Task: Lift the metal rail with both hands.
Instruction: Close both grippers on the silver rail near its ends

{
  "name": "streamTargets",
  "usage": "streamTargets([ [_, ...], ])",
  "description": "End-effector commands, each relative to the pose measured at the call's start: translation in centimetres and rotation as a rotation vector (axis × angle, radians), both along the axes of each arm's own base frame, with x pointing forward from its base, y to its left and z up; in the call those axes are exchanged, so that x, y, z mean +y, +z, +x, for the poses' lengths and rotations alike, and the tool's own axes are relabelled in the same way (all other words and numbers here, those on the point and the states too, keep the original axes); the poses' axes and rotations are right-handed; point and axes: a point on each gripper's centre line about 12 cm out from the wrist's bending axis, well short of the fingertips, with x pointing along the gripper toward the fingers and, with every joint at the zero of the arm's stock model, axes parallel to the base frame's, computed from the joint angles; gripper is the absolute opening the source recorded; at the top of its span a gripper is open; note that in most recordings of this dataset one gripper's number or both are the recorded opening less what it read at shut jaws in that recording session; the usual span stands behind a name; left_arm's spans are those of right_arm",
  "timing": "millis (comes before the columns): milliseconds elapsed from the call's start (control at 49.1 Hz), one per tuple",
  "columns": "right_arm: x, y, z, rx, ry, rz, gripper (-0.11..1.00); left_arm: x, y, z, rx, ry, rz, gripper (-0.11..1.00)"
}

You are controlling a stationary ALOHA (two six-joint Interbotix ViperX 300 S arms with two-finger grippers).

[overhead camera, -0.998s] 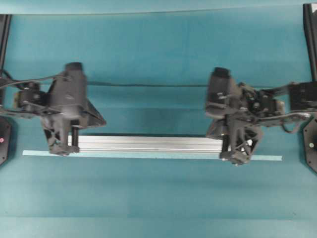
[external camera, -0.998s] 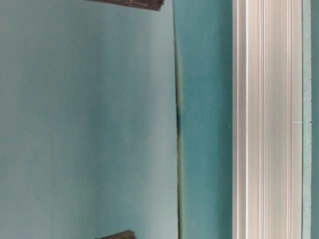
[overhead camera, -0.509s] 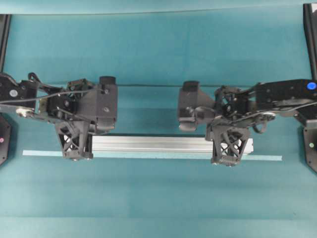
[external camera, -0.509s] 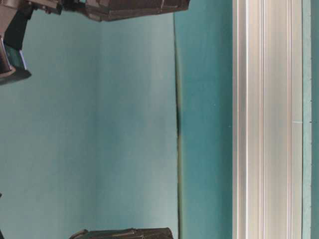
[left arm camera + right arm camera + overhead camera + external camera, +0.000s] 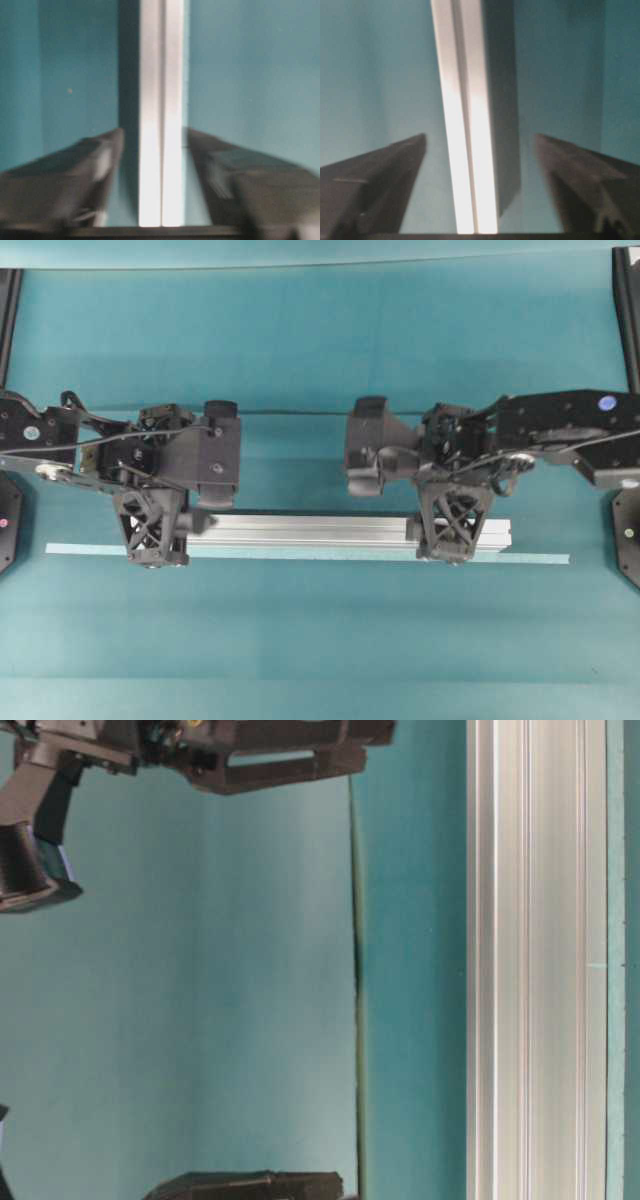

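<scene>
Metal rail [image 5: 161, 125] between open hand [image 5: 152, 145] fingers

Left arm reaches in from the left edge, its wrist bent down, the left gripper [image 5: 152, 532] pointing at the table with lattice fingers [image 5: 75, 170] spread apart, one on each side of the metal rail [image 5: 310, 531] with clear gaps, near the rail's left end. Right arm comes in from the right edge, likewise bent down at the wrist, the right gripper [image 5: 452, 528] over the rail close to its right end. Its fingers [image 5: 375, 175] stand wider apart, well clear of the rail on both sides.
</scene>
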Motion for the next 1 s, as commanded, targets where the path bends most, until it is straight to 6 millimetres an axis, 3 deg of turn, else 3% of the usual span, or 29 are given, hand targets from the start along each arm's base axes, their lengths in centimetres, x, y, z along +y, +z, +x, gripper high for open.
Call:
streamTargets([
  [0, 0.3, -0.4, 0.4, 0.007, 0.023, -0.003, 0.96, 0.0, -0.1, 0.3, 0.026, 0.001, 0.0, 0.78],
  [61, 0.3, -0.5, 0.4, 0.011, 0.026, -0.003, 0.96, -0.1, -0.5, 0.3, 0.06, -0.006, 0.003, 0.92],
  [122, 0.3, -0.7, 0.5, 0.013, 0.024, -0.003, 0.96, -0.2, -0.8, 0.5, 0.069, -0.014, 0.005, 0.99],
  [468, 0.6, -2.1, 1.5, -0.013, 0.028, -0.006, 0.96, -0.3, -3.0, 1.1, 0.086, -0.02, 0.005, 0.98],
  [978, 0.6, -6.3, 0.5, 0.014, 0.026, -0.012, 0.96, -0.3, -7.1, 2.0, 0.127, -0.017, 0.003, 0.98],
])
